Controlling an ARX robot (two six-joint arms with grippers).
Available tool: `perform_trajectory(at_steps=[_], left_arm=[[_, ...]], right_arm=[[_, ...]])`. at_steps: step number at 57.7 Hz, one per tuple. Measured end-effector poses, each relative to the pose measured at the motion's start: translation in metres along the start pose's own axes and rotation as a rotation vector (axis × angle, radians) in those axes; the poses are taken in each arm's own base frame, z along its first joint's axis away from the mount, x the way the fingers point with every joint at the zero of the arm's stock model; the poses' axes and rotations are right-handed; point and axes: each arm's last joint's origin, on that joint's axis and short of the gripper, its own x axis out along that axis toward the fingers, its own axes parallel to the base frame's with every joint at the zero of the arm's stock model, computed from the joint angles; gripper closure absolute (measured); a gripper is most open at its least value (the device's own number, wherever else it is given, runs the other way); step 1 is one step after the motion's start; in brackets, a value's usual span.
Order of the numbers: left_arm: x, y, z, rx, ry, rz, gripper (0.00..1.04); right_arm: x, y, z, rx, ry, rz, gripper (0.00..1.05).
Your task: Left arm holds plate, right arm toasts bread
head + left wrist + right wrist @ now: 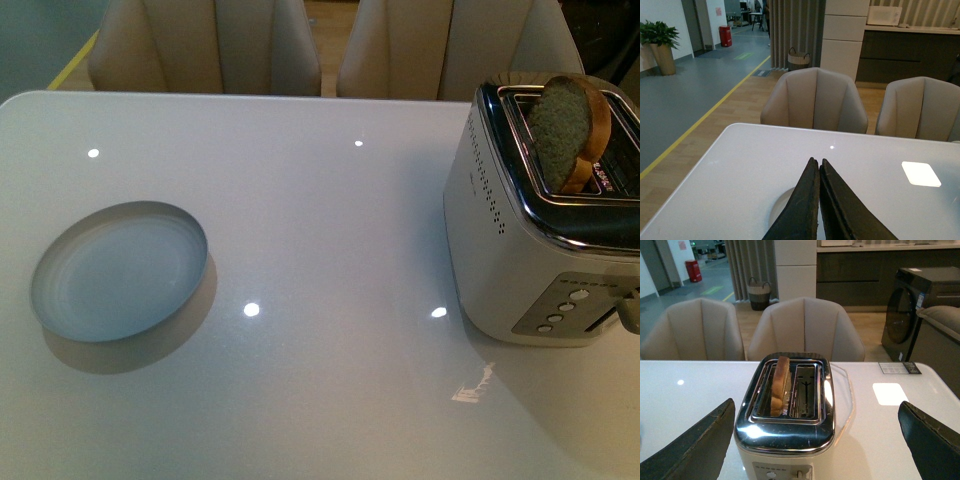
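- Bread [568, 128] sticks up out of the toaster [520, 250] slot by the table's right edge, so it's either toasted or not pushed down yet.
- Right end effector [815, 450] gapes wide, empty, high and short of the toaster.
- Left end effector [816, 210] is pinched closed, holding nothing, high and short of the plate [120, 270] near the left edge.
- Next, probably: grab the plate. Nothing's in the way.

A showroom-like open hall with a kitchen corner: a glossy white counter [330, 220] carries a chrome toaster [540, 230], with beige upholstered chairs [815, 102] drawn up behind it. Beyond lie dark kitchen cabinets [855, 280], a microwave [883, 15], a front-loading washing machine [917, 312], a woven basket [759, 294], a potted plant [660, 42], a red bin [725, 36] and yellow floor lines [705, 117]
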Motion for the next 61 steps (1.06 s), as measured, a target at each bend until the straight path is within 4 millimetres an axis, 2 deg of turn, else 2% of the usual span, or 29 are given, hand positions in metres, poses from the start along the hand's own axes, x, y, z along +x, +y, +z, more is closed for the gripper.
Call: perform_trajectory(at_steps=[2, 5, 33, 61], left_arm=[[0.0000, 0.0000, 0.0000, 0.000, 0.000, 0.000, 1.02], [0.0000, 0.0000, 0.0000, 0.000, 0.000, 0.000, 0.94], [0.0000, 0.0000, 0.0000, 0.000, 0.000, 0.000, 0.07], [0.0000, 0.0000, 0.0000, 0.002, 0.000, 0.000, 0.07]], right_arm=[[0.0000, 0.0000, 0.0000, 0.000, 0.000, 0.000, 0.09], [0.0000, 0.0000, 0.0000, 0.000, 0.000, 0.000, 0.09], [0.0000, 0.0000, 0.0000, 0.000, 0.000, 0.000, 0.09], [0.0000, 0.0000, 0.0000, 0.000, 0.000, 0.000, 0.09]])
